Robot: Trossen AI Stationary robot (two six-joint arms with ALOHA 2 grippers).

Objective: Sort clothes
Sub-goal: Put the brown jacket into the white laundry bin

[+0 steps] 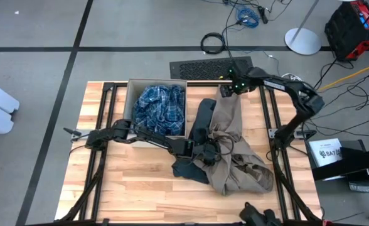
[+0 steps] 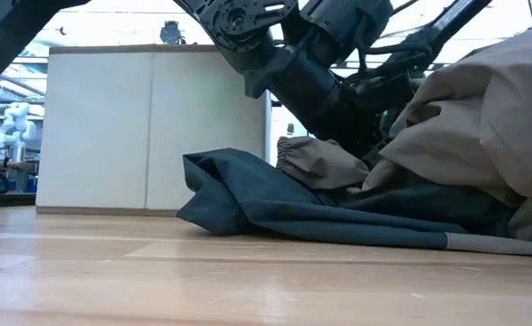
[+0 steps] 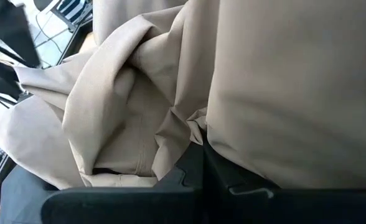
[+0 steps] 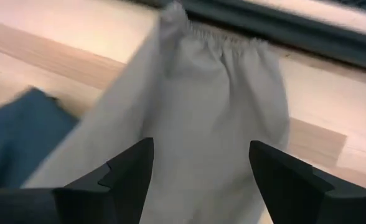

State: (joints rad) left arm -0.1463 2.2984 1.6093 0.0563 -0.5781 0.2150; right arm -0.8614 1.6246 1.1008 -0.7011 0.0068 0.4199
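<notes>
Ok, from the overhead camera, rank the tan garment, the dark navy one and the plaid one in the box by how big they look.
Largest to smallest:
1. khaki-tan garment
2. blue-and-white plaid garment, bunched in the cardboard box
3. dark navy garment, partly buried under the tan one, so its rank against the plaid is unsure.

Three garments show on one wooden table (image 1: 109, 194): one khaki garment (image 1: 235, 135) and one dark navy garment (image 1: 189, 168) lying together in a heap at the centre, and one blue plaid garment (image 1: 160, 110) inside the single cardboard box (image 1: 129, 103) at the far left. Two arms work the table, each with one gripper: left gripper (image 1: 204, 152), right gripper (image 1: 227, 90).
</notes>
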